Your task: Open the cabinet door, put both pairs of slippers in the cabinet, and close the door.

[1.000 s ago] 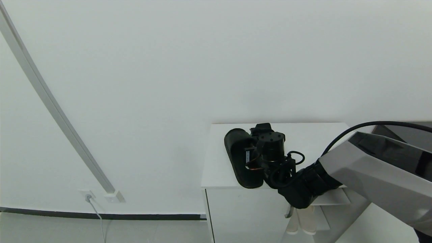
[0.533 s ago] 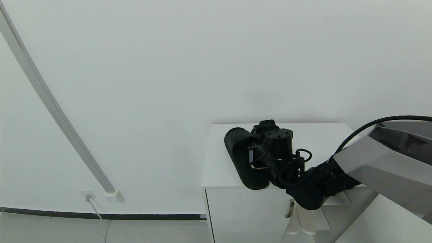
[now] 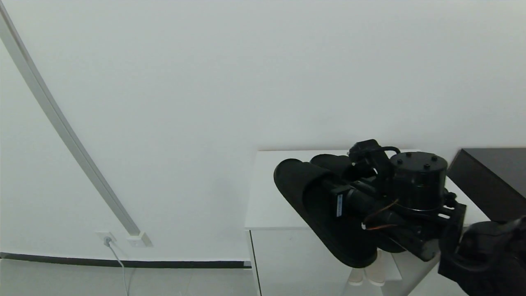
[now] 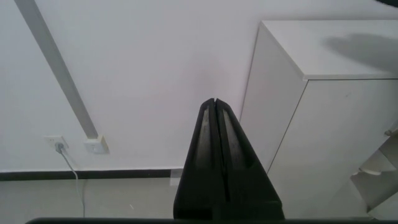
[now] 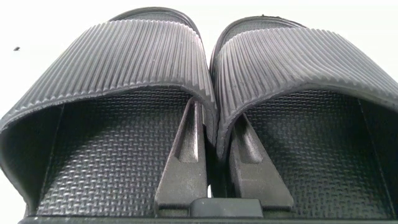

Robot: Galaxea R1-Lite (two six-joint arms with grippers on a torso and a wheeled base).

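Above white cabinet [image 3: 271, 197], right gripper [image 5: 216, 124] pinches ribbed slippers [image 5: 124, 62].

Your right arm [image 3: 476, 255] comes in from the lower right of the head view, with the wrist [image 3: 417, 181] raised and the right pincer [image 5: 216, 115] pointing toward the robot's left. Its two fingers [image 5: 183, 162] sit one inside each of the black slippers [image 3: 328, 209], clamping the adjoining inner walls together and carrying the pair. Your left pincer [image 4: 215, 106] has both fingers pressed flat against each other along their full length, tips meeting.
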